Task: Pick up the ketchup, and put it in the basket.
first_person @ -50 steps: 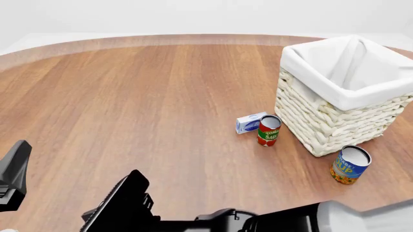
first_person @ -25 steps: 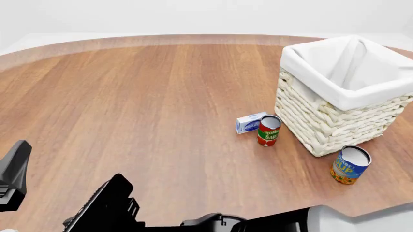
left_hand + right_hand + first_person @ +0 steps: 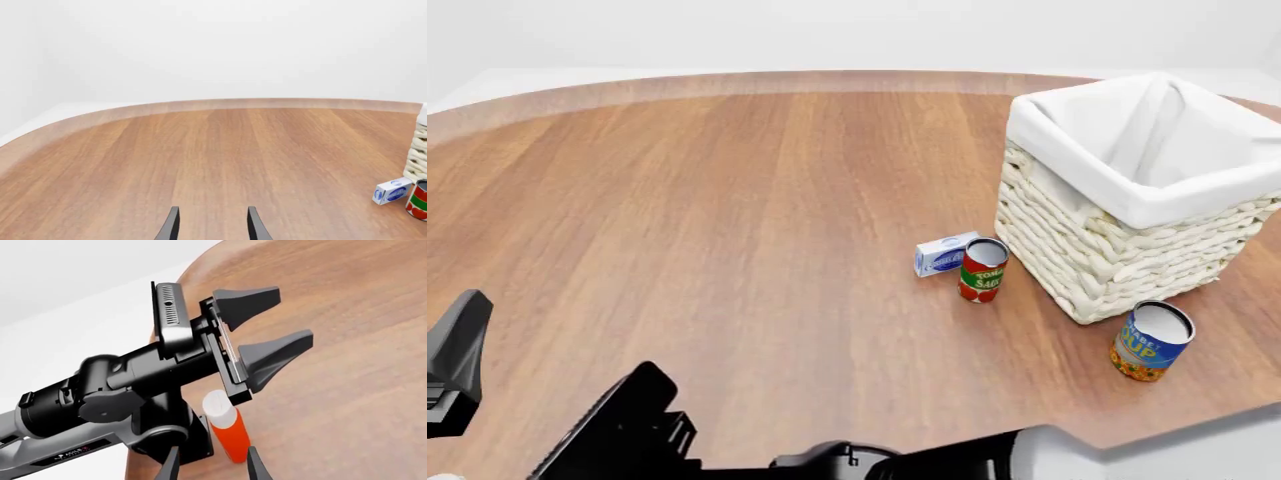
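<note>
Both tools empty; ketchup (image 3: 229,432) stands at the left edge of the desk (image 3: 734,210), well apart from the basket (image 3: 1134,190).

In the front view, the left tool (image 3: 457,365) shows only as a black part at the left border. The right arm crosses the bottom edge, its tool (image 3: 607,430) low and left. A small blue-and-white box (image 3: 942,254) lies just beside a red-and-green can (image 3: 982,270), which stands close to the basket's near-left corner. A blue-and-yellow can (image 3: 1149,341) stands near the basket's front. In the right wrist view, the left tool (image 3: 277,325) has its jaws spread, nothing between. The ketchup appears upright beside the left arm's base, though partly hidden. The right tool (image 3: 210,465) shows only fingertips, set apart, nothing gripped.
</note>
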